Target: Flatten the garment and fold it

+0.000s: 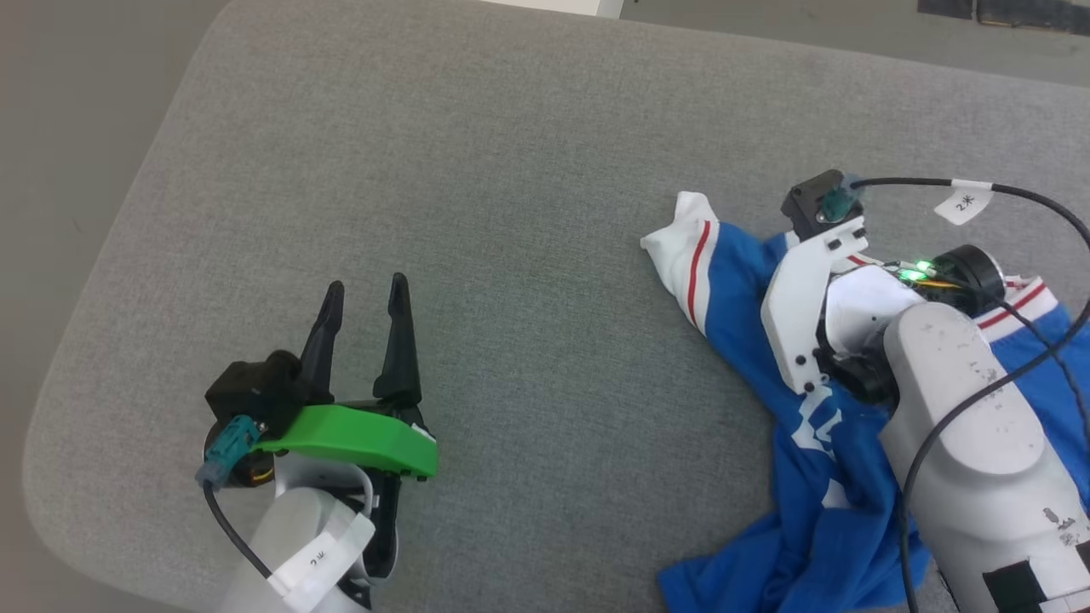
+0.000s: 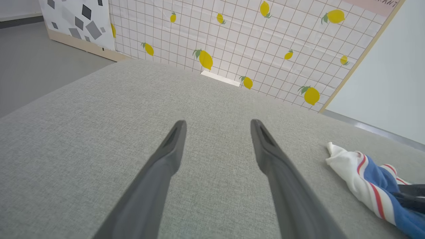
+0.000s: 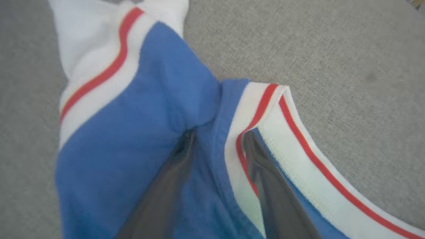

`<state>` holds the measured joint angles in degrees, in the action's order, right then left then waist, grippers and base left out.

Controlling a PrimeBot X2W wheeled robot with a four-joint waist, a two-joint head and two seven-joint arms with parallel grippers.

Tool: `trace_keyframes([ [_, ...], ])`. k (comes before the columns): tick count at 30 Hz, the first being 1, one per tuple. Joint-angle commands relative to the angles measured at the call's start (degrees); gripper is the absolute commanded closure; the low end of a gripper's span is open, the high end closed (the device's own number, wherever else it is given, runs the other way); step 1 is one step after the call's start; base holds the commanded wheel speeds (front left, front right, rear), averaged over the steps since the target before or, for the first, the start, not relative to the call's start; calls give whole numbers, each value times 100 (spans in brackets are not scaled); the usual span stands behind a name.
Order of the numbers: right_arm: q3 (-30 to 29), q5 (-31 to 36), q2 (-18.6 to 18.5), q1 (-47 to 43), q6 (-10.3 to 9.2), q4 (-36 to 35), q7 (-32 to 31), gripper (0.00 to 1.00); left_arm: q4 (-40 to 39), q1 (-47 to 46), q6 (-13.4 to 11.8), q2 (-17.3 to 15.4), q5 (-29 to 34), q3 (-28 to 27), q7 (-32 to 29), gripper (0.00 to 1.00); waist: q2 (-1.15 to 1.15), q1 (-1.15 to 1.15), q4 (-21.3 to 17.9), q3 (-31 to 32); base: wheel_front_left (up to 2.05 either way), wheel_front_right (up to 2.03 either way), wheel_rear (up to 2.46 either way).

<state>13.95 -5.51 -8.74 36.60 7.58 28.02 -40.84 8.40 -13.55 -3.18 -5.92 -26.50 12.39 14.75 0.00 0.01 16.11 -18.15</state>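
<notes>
Hands, two: left hand spread, empty; right hand parted, straddling one garment.

The left gripper sits toward 8 o'clock in the head view. Its two dark fingers point to 12 o'clock and are spread wide, and the left wrist view shows the same gripper with its jaws fully apart. The pale left forearm rises from the 7 o'clock edge, with a green bracket across the wrist and a black camera housing on its 9 o'clock side. The right forearm enters from 5 o'clock and reaches toward 11 o'clock. It carries a white bracket and a dark camera housing at its far end. In the right wrist view, the right gripper has its blurred fingers apart, slightly narrower than the left's.
</notes>
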Motion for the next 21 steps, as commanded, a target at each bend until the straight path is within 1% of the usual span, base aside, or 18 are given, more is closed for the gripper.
trace_keyframes([
  [1,-38,-166,10,-33,-9,36,109,100,31,-37,44,28,65,-14,24,0,0,-1,-79,88,0,0,0],
  [6,-573,-553,-116,-83,-9,-509,564,100,170,-28,151,62,98,-18,25,0,0,-1,-214,289,0,0,0],
  [10,-1211,-683,-293,-533,-9,-1055,661,100,291,-8,216,74,95,-2,25,0,0,-1,-334,461,0,0,0],
  [13,-1789,-637,-331,-1123,-9,-1365,479,100,362,22,247,78,78,8,25,0,0,-1,-438,548,0,0,0],
  [14,-1902,-615,-328,-1312,-9,-1417,393,100,382,28,258,79,72,17,25,0,0,-1,-463,568,0,0,0],
  [16,-2046,-595,-300,-1711,-9,-1511,197,100,419,29,275,80,60,35,24,0,0,-1,-511,579,0,0,0],
  [19,-2175,-653,-123,-2161,-9,-1641,-8,100,469,18,298,82,23,51,20,0,0,-1,-584,590,0,0,0],
  [20,-2213,-671,-54,-2248,-9,-1709,-26,84,483,7,308,76,18,61,14,0,0,-1,-600,586,0,0,0],
  [21,-2243,-677,-12,-2289,-9,-1781,12,0,495,-5,314,72,17,71,6,0,0,-1,-612,589,0,0,0],
])
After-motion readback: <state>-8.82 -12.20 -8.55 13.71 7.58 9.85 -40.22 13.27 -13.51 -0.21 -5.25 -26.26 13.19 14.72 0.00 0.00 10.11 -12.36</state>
